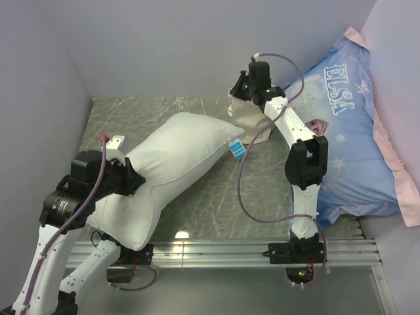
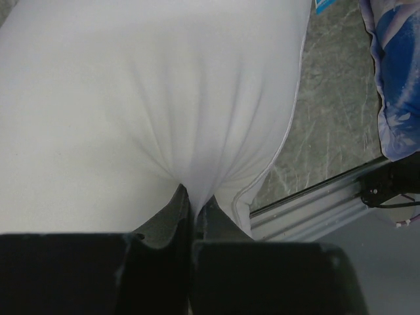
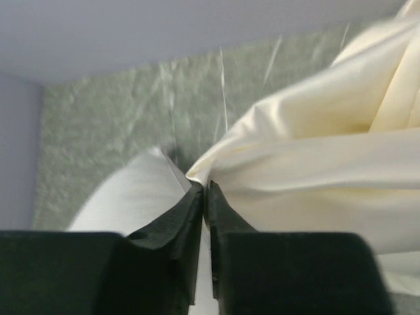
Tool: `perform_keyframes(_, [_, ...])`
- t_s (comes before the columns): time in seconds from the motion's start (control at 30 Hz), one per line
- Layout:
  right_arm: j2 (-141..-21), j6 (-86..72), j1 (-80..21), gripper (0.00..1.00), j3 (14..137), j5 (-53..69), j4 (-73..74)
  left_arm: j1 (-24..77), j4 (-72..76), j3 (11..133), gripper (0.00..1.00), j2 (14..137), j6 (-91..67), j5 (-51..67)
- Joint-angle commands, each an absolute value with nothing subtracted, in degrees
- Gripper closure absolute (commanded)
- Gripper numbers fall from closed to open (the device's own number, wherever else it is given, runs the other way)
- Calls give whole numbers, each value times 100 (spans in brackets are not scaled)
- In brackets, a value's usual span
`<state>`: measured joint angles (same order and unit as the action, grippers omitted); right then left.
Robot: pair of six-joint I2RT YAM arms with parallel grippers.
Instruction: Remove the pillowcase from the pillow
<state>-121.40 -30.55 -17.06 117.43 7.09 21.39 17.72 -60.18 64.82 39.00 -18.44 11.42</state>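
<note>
Both claws are closed tight on cloth, jaws with no gap to speak of. Largest in view is the table [image 1: 197, 111], green and marbled, with pale lavender walls [image 1: 197, 46] on 3 sides. On its right side a blue pillow [image 1: 354, 157] printed ELSA leans against the right wall, its pink edge along that wall.

Next comes the pillow [image 1: 177, 154] — white, plump, bare. It lies slantwise from the near left toward the middle of the table, and its near end reaches the metal rail [image 1: 230, 249] at the front edge. The left claw [image 1: 134, 178] bites its near-left flank. In the left wrist view the fingers [image 2: 167, 220] meet on a pinched fold of the white cover, with creases fanning up from the pinch.

The case [image 1: 252, 121], cream and wrinkled, hangs bunched from the right claw [image 1: 241, 93] at the far middle of the table. It is off the pillow and just beside the pillow's far corner, and its lower end appears to reach the table. In the right wrist view that claw's fingers [image 3: 187, 210] are shut on a cream fold, with the white corner just below and to the left — touching or not, I cannot tell.

Smallest, a blue tag [image 1: 237, 149] sticks out at the pillow's far corner, near the bottom of the case.
</note>
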Motion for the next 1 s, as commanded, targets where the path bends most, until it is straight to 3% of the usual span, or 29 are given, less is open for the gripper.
perform_keyframes(0.0, [-11840, -2874, -1907, 83, 11024, 782, 1901, 1811, -5388, 6460, 100, 3858, -1810, 1740])
perform_keyframes(0.07, [-11733, -2892, -1916, 78, 10697, 800, 1854, 1811, -5379, 6399, 99, 3911, -1837, 1714])
perform_keyframes(0.2, [-11524, -2725, -1995, 55, 10530, 660, 2030, 1811, -5309, 6179, 96, 4043, -2003, 1486])
perform_keyframes(0.23, [-11427, -2716, -2021, 50, 10460, 607, 2022, 1811, -5274, 6135, 82, 4147, -2065, 1372])
perform_keyframes(0.3, [-11103, -2707, -2048, 42, 10171, 563, 1934, 1802, -5186, 6013, 68, 4314, -2258, 1047])
perform_keyframes(0.33, [-10987, -2707, -2048, 40, 10056, 545, 1890, 1810, -5038, 5968, 55, 4350, -2328, 968])
perform_keyframes(0.47, [-10416, -2760, -2048, 36, 9581, 554, 1723, 1811, -4755, 5941, 33, 4377, -2522, 695])
perform_keyframes(0.5, [-10206, -2795, -2057, 23, 9484, 580, 1662, 1811, -4764, 6063, 30, 4386, -2531, 642])
perform_keyframes(0.53, [-10091, -2812, -2048, 22, 9335, 606, 1635, 1811, -4798, 6143, 26, 4368, -2523, 572])
perform_keyframes(0.6, [-9758, -2865, -2057, 21, 9063, 659, 1521, 1802, -4869, 6405, 4, 4333, -2540, 362])
perform_keyframes(0.97, [-8474, -2812, -2065, 16, 8403, 659, 1538, 1811, -4018, 6979, 1, 4517, -2645, 834])
